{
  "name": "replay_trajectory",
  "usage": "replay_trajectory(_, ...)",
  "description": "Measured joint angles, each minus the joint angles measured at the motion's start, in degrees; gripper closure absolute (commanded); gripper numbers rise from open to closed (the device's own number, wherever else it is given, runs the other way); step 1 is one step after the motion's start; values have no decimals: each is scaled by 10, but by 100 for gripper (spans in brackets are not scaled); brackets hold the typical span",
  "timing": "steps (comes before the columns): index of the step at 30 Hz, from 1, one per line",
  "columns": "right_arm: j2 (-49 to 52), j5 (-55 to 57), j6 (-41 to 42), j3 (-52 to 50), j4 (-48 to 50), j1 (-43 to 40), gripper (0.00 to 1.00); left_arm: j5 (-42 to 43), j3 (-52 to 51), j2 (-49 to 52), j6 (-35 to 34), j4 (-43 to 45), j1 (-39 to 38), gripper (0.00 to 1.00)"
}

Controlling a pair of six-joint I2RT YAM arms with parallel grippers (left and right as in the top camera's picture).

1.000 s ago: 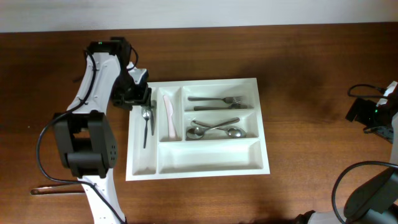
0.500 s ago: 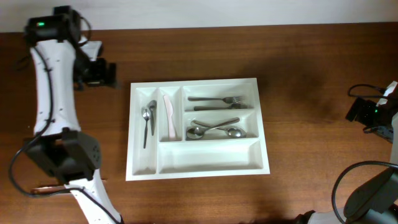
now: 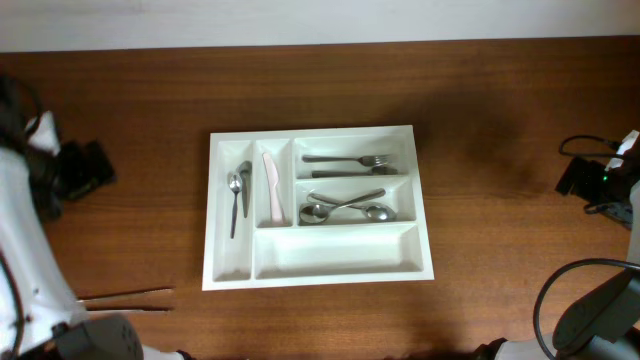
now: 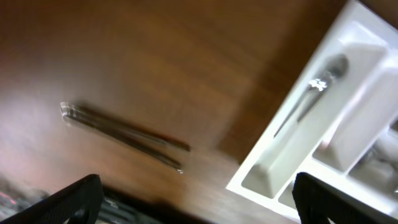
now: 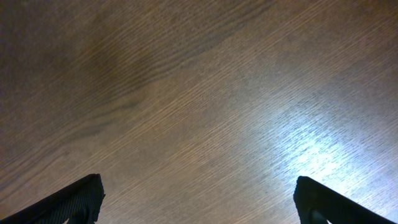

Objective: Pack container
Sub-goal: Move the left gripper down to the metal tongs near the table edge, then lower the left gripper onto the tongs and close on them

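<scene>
Container (image 3: 335,252) sits mid-table with its long side running left-right. Four slots hold cutlery and the wide slot along its near edge is bare. A pair of thin dark sticks (image 3: 125,296) (chopsticks, probably) lies off the container's near-left corner, apart from it, long axis roughly parallel to the container's long side. Left gripper (image 4: 196,200) hangs well off the container's left short side, fingers spread and empty; the sticks lie nearward of it. Right gripper (image 5: 198,200) is far off the container's right side, also spread and empty. Left arm is nearer, so it's likely the one to pick.
</scene>
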Motion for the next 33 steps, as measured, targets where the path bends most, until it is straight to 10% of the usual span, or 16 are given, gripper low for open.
replay_trajectory(6,0,0,0,0,0,0,1,30,-158,-66,-200,50,87,1)
replay_trajectory(15,0,0,0,0,0,0,1,48,-358,-78,-323,128,146,1)
replay_trajectory(33,0,0,1,0,0,0,1,-42,-509,-78,-339,287,189,1)
